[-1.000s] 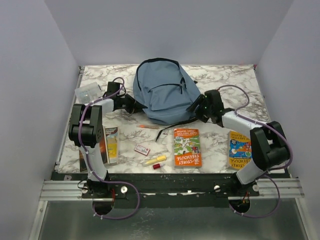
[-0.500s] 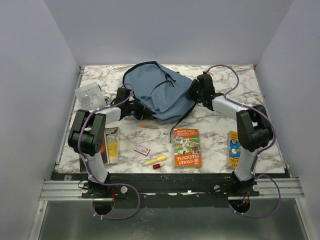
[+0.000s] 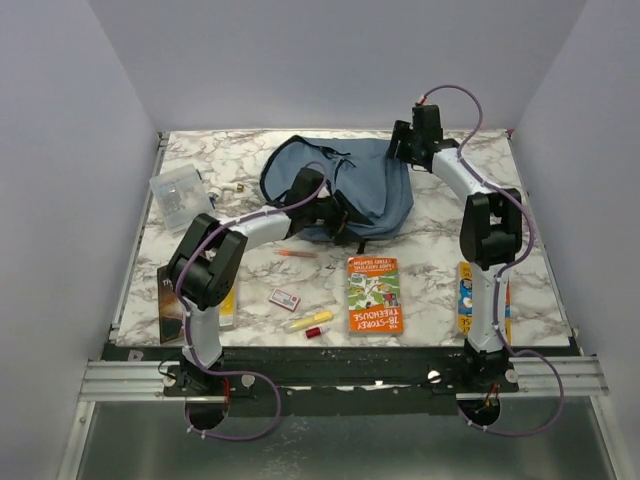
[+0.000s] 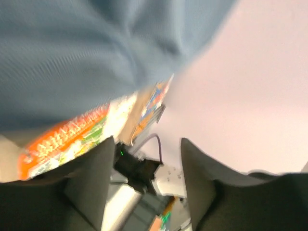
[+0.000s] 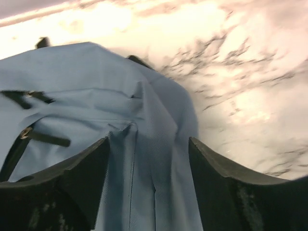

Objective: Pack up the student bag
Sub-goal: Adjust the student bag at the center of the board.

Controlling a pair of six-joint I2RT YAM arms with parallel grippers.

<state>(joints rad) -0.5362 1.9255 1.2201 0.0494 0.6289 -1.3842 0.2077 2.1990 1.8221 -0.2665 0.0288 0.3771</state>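
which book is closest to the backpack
The orange Treehouse book, lying mid-table right before the student bag. The left book and the right book lie further out to the sides.

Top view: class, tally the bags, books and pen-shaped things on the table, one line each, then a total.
Backpacks: 1, the blue student bag.
Books: 3, the orange Treehouse book, a book at the right edge, a book at the left edge, partly hidden, counted as one.
Pen-shaped things: 2, an orange pen, a yellow highlighter.
Total: 6.
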